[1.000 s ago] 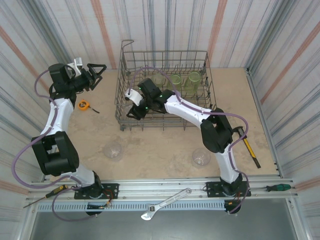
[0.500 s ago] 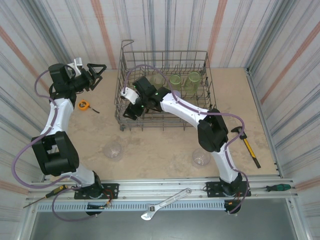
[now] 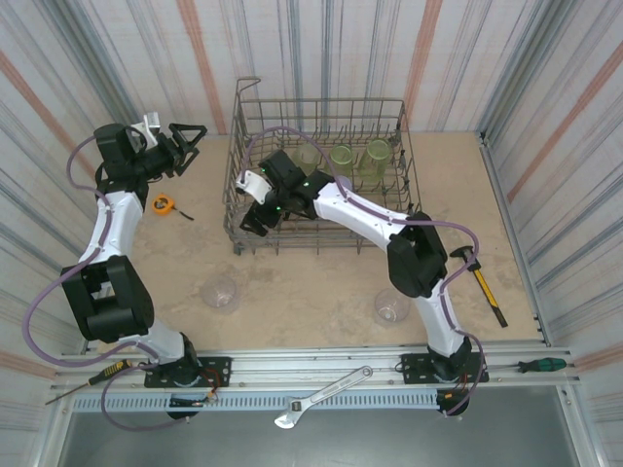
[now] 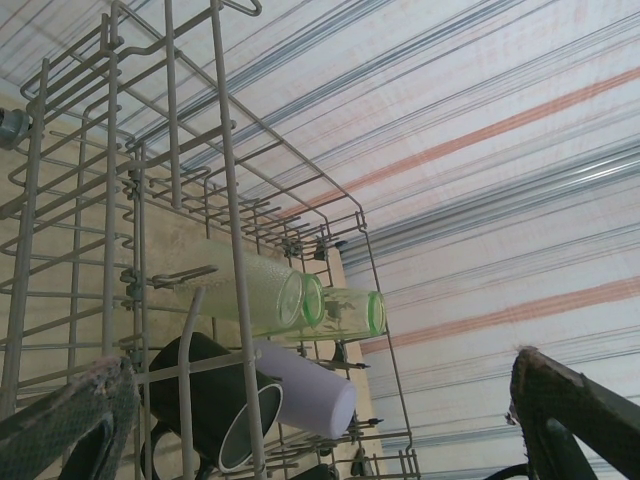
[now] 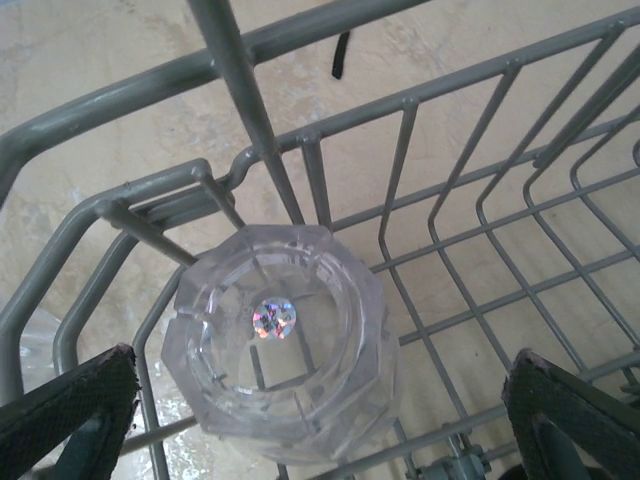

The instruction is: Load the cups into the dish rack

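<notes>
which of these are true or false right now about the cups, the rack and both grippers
1. The right gripper is open over a clear cup standing in the dish rack: true.
2. The left gripper is shut on a cup: false, it is open and empty.
3. Two more clear cups sit on the table, outside the rack: true.
4. The black cup is on the table: false, it is in the rack beside the lavender cup.
</notes>
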Available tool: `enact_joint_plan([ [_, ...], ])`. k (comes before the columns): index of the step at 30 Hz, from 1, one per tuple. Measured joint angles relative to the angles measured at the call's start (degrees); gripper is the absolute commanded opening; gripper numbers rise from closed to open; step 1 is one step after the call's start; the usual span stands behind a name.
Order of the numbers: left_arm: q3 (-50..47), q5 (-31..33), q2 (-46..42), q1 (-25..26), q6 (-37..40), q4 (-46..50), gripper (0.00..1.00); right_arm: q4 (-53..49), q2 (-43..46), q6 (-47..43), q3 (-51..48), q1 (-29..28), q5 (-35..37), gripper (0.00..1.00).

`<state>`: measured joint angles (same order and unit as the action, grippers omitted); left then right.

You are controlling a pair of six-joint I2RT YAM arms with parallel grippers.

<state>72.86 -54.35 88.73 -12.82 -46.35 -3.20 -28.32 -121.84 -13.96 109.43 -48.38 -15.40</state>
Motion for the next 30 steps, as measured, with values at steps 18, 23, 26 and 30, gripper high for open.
enact_joint_plan([
  [18, 0.0, 1.66, 0.0, 0.0, 1.4, 2.84, 0.99, 6.47, 14.4, 5.55, -16.94, 0.42, 5.81, 0.99],
  [23, 0.22, 3.76, 0.0, -0.09, 3.21, 6.58, 0.99, 7.89, 19.47, 9.31, -22.29, 1.14, 6.82, 0.99],
  [26, 1.07, 5.68, 0.0, -0.26, 5.09, 9.53, 0.99, 8.94, 23.04, 11.96, -24.92, 1.88, 6.84, 0.99],
  [30, 3.85, 10.12, 0.0, -0.07, 8.96, 15.52, 0.99, 9.49, 26.91, 15.06, -26.99, 3.15, 6.69, 0.99],
])
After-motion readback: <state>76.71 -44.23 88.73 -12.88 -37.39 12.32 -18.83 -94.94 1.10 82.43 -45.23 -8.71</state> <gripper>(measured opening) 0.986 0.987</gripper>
